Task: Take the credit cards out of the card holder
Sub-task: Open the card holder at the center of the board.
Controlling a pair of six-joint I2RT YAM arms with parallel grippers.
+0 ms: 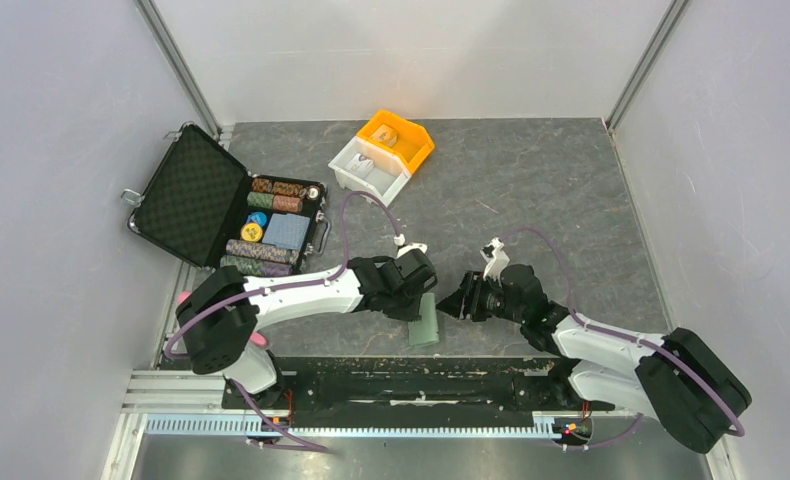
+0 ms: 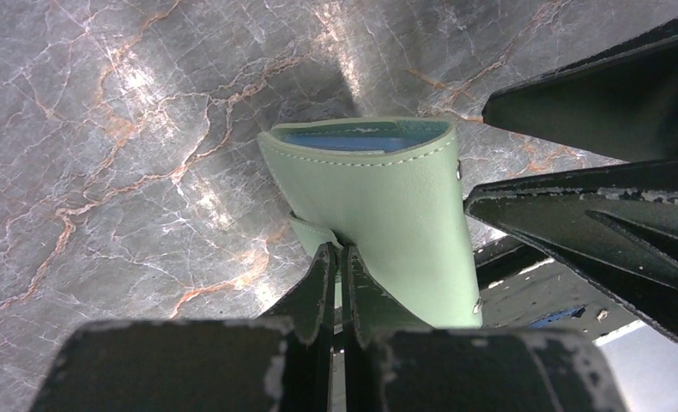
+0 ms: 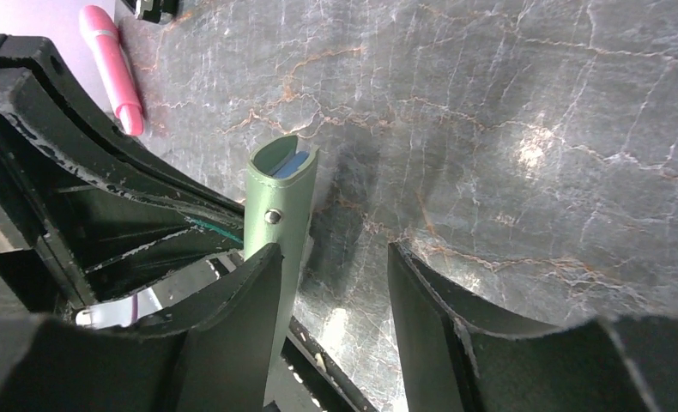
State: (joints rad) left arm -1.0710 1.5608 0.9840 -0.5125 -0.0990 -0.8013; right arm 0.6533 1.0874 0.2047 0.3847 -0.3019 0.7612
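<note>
The pale green card holder [image 1: 426, 322] stands on edge near the table's front, folded shut. My left gripper [image 1: 414, 298] is shut on its near edge by the side tab [image 2: 311, 232], with the fingertips [image 2: 325, 275] pressed together on the green panel [image 2: 387, 215]. A blue credit card [image 2: 353, 140] shows inside the top opening, and also in the right wrist view [image 3: 291, 165]. The orange-tan card is hidden. My right gripper [image 1: 461, 300] is open just right of the holder. In the right wrist view the holder [image 3: 277, 215] stands against its left finger [image 3: 233, 326].
An open black case [image 1: 186, 195] with poker chips sits at the back left. An orange bin [image 1: 416, 140] and a white bin [image 1: 356, 175] stand at the back centre. A pink pen [image 3: 112, 69] lies left of the arms. A black rail [image 1: 371, 385] runs along the near edge.
</note>
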